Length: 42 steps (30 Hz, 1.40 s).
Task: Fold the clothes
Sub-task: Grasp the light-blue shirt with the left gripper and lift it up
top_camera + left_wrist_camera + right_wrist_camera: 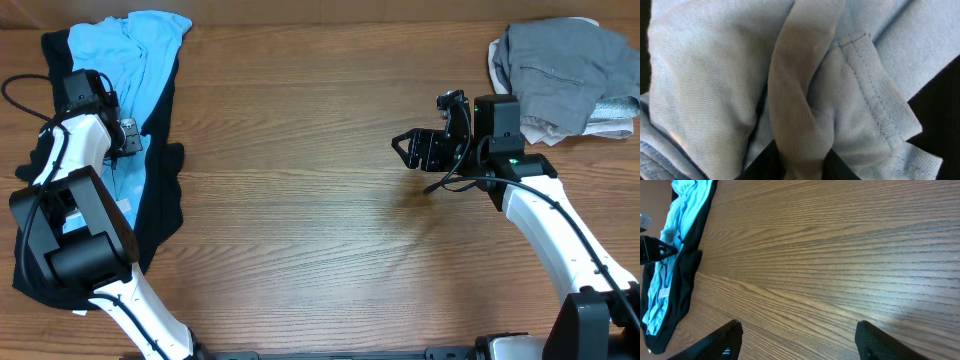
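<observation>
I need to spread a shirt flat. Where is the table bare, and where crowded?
Bare wood spans the middle of the table, between the black garment and blue shirt crowding the left edge, where the left claw grips, and the gray clothes pile in the far right corner. The open right claw hovers over its right part.

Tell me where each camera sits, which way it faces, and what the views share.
Overhead: fixed above the table, looking straight down; shows the left arm, the right arm, a blue shirt on a black garment, and a gray pile.
Left wrist: pressed close against the blue shirt; its jaws' dark tips show at the bottom, closed on a fold.
Right wrist: low over the table, facing the blue shirt across it; its jaws show at the bottom, apart, empty.
Shared: all three show the blue shirt.
</observation>
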Each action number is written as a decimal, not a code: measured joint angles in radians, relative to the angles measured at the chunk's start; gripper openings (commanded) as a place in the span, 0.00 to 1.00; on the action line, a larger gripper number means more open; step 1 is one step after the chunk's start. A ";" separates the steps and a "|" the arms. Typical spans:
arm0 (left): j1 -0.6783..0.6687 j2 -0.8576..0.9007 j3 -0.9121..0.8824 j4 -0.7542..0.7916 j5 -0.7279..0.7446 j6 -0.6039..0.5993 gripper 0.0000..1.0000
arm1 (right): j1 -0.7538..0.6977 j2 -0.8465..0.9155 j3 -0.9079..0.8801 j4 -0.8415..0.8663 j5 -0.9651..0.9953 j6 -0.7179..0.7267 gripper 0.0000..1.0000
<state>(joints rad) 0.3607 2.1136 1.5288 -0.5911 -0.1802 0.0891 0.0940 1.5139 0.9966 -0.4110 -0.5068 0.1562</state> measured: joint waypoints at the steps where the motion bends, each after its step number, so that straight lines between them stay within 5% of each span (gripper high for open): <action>1: 0.000 0.000 0.005 -0.008 0.000 0.000 0.24 | 0.000 0.000 0.000 0.000 0.001 0.000 0.77; 6: -0.002 0.001 0.089 -0.098 0.000 -0.003 0.18 | 0.000 0.000 0.000 0.005 0.002 0.000 0.77; 8: -0.008 0.003 0.151 -0.155 -0.003 -0.011 0.04 | 0.000 0.000 0.000 0.011 0.002 0.000 0.76; 23: -0.086 0.006 0.548 -0.470 0.062 -0.056 0.04 | 0.000 0.000 0.000 0.009 0.002 0.000 0.69; 31: -0.088 0.017 0.676 -0.610 0.243 -0.057 0.04 | 0.000 0.000 0.000 0.009 -0.001 0.000 0.64; 42: -0.235 0.017 1.120 -0.747 0.377 -0.061 0.04 | 0.000 0.000 0.000 0.007 -0.079 0.001 0.64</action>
<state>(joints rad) 0.1257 2.1304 2.6484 -1.3384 0.1967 0.0284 0.0940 1.5139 0.9966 -0.4042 -0.5861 0.1570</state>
